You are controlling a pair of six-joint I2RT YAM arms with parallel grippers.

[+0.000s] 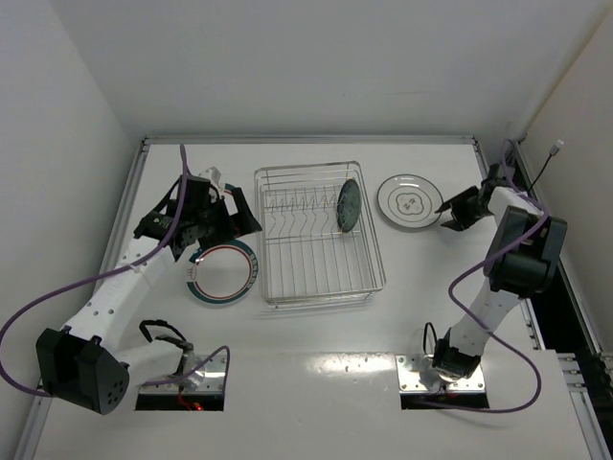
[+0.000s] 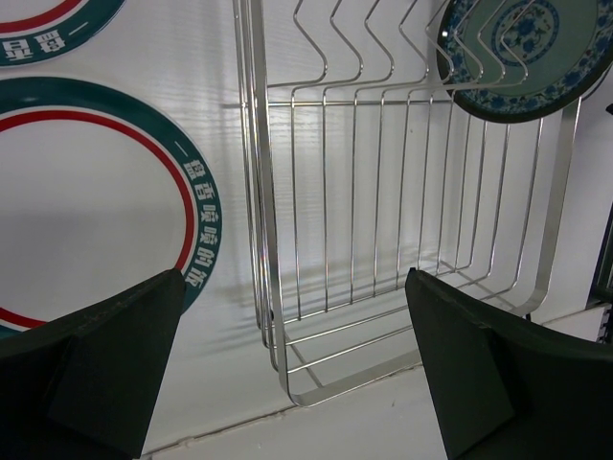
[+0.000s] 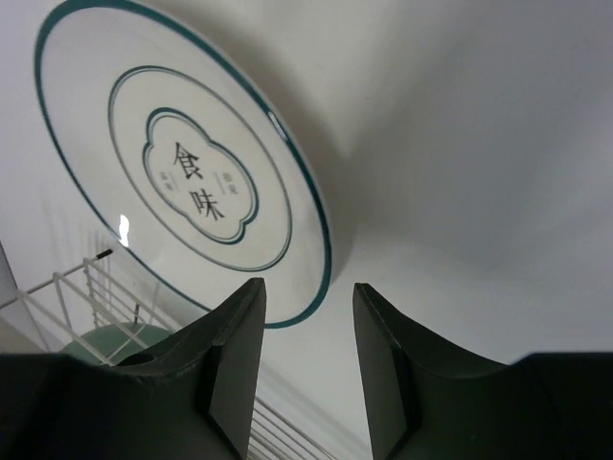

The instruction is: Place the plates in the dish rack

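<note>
The dish rack (image 1: pixel 316 251) stands mid-table, with the small dark teal plate (image 1: pixel 348 205) upright in its tines at the right end. Right of it, the white plate with black centre marks (image 1: pixel 409 202) lies flat. My right gripper (image 1: pixel 443 212) is low at this plate's right rim; its jaws are open a little (image 3: pixel 306 287), with the plate's rim (image 3: pixel 308 216) just ahead of them and nothing gripped. A teal-and-red banded plate (image 1: pixel 222 273) lies left of the rack. My left gripper (image 1: pixel 238 213) hovers wide open (image 2: pixel 292 287) over the rack's left edge (image 2: pixel 259 192), empty.
A second banded plate (image 2: pixel 48 29) shows at the top left of the left wrist view, beside the first (image 2: pixel 196 211). The dark teal plate (image 2: pixel 517 48) leans in the tines there. White walls close in on three sides, and purple cables trail from both arms.
</note>
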